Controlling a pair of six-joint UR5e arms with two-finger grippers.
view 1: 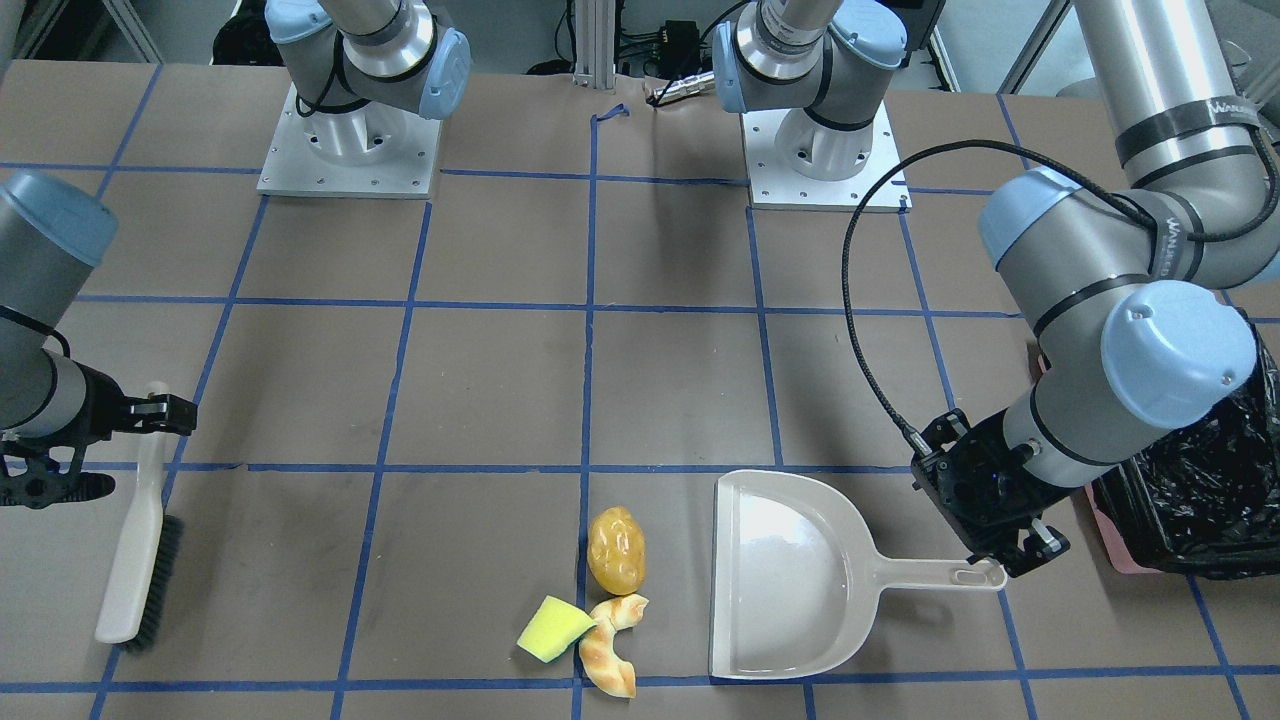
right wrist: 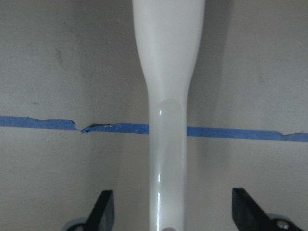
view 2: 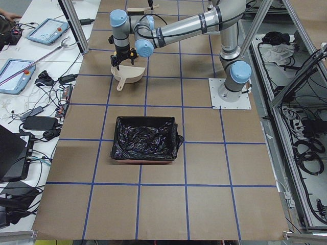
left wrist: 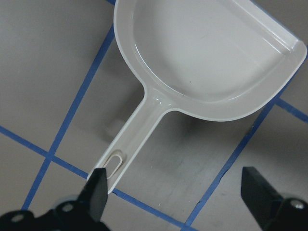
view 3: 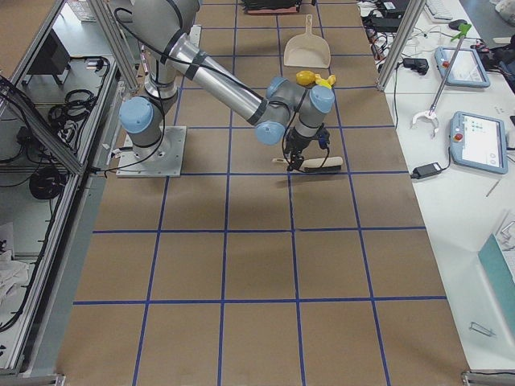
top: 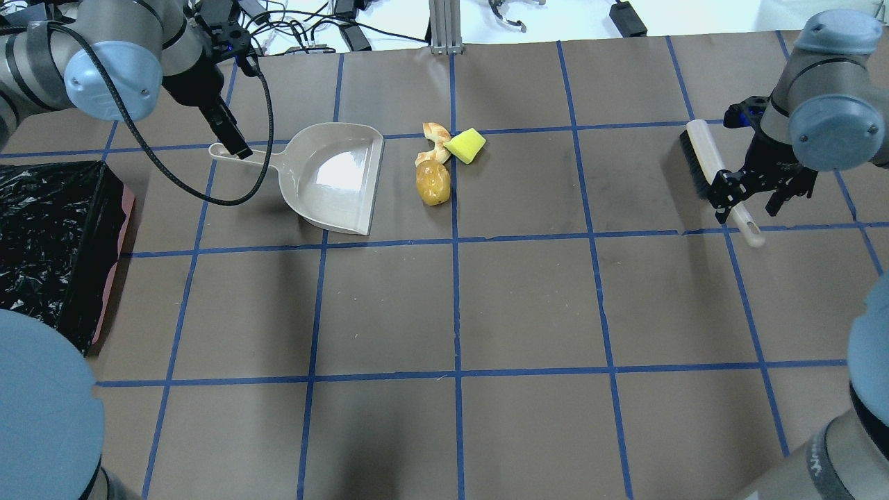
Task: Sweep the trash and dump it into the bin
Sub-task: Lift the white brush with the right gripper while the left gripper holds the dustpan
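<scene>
I see my left claw [left wrist: 174,179] spread over the dustpan [left wrist: 207,53] handle's tip, and my right claw [right wrist: 172,199] spread astride the brush [right wrist: 168,72] handle.

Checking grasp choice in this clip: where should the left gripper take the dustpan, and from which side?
Probably by the handle, near the tip, from above, jaws closing across its narrow width. The dustpan lies flat on the table, its pan too wide and shallow to pinch, and the slim handle sticks out toward the open left gripper, clear of the trash.
</scene>
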